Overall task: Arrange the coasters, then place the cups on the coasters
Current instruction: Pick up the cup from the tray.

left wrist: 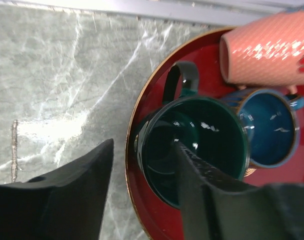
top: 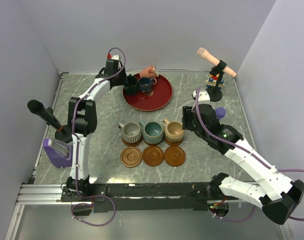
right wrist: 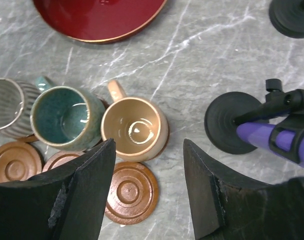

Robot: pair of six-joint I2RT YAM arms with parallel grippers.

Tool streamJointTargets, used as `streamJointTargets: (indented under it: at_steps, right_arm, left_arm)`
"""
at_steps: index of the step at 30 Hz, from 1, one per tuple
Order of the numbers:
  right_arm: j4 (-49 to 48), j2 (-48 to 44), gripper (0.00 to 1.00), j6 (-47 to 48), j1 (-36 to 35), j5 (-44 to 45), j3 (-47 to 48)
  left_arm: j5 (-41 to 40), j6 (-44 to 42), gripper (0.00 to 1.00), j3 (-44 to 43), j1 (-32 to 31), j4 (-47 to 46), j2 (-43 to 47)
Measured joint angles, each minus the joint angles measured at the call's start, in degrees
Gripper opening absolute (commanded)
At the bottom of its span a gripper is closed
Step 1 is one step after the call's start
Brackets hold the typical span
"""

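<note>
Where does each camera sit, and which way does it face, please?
Top external: above and behind the arms, looking down on the table; both arms show.
Left wrist: on the left arm, looking down past the left tool at the dark green cup on the red plate; both fingers show.
Right wrist: on the right arm, looking down through the right tool at the beige cup and coasters; both fingers show.
Shared: the red plate shows in all three; the beige cup in top and right wrist.

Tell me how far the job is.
Done: grey ribbed mug, teal mug, beige mug stand on brown wooden coasters. In hand: left gripper straddles the rim of the dark green mug on the red plate. Left: that mug, dark blue mug, pink mug, three bare coasters.
</note>
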State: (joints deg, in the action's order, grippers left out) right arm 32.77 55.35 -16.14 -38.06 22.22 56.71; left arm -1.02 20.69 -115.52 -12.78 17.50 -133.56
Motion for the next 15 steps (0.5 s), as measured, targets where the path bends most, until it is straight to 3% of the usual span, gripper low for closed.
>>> streamJointTargets:
  at_steps: [3, 8, 15]
  right_arm:
    - [-0.4, -1.0, 0.63, 0.1, 0.0, -1.1, -0.7]
    - [-0.7, -2.1, 0.63, 0.1, 0.0, -2.1, -0.9]
    - [-0.7, -2.3, 0.64, -0.6, 0.0, -2.4, -0.9]
  left_arm:
    - [0.3, -0.5, 0.35, 0.0, 0.0, 0.7, -1.0]
    - [0.7, -1.4, 0.01, 0.0, 0.0, 0.3, -1.4]
    - [1.3, -2.0, 0.01, 6.6, 0.0, -5.2, 1.6]
